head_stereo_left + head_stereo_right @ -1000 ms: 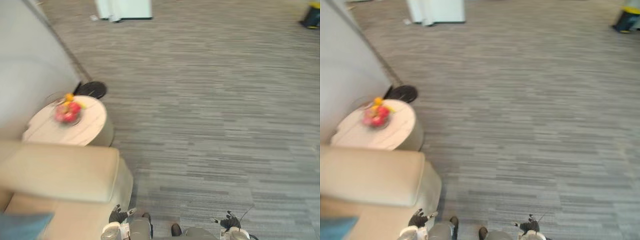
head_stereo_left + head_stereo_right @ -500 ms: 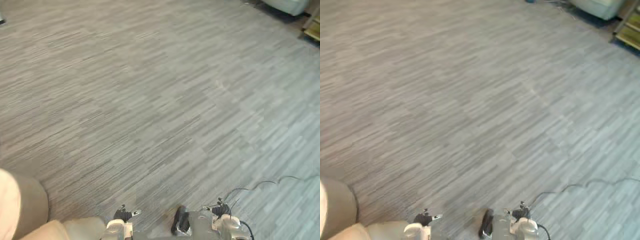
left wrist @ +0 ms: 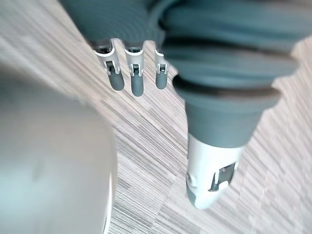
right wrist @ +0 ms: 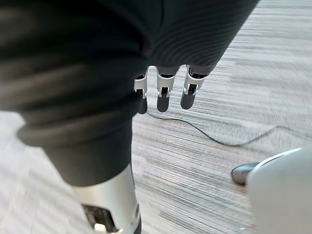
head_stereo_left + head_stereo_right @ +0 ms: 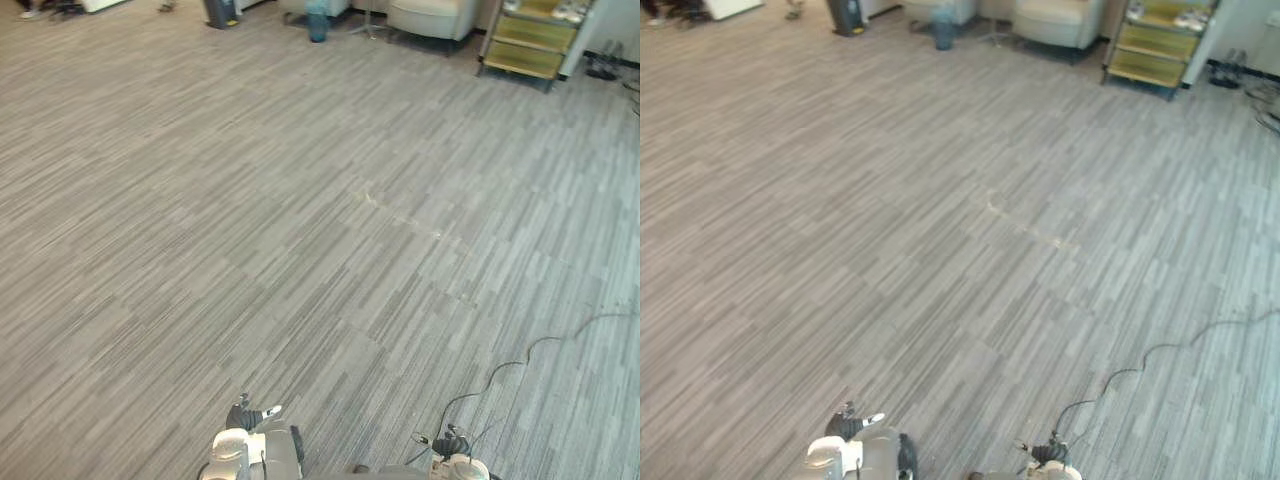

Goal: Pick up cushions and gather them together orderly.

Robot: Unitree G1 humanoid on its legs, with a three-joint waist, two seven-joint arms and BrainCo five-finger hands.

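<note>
My left hand hangs low at the bottom edge of the head views, over grey striped carpet. In its wrist view the left hand has straight fingers, the thumb apart, and nothing between them. My right hand hangs low at the bottom right. The right hand in its wrist view also has straight fingers and holds nothing, with a dark cable across the carpet past them.
Far across the carpet stand beige armchairs, a yellow-green shelf unit, a small blue bin and a dark bin. Wide open floor lies between me and them.
The camera has swung round: the beige sofa and the round table with fruit have left the view, and the far armchairs and shelf have come in. Both hands stay low and open.
</note>
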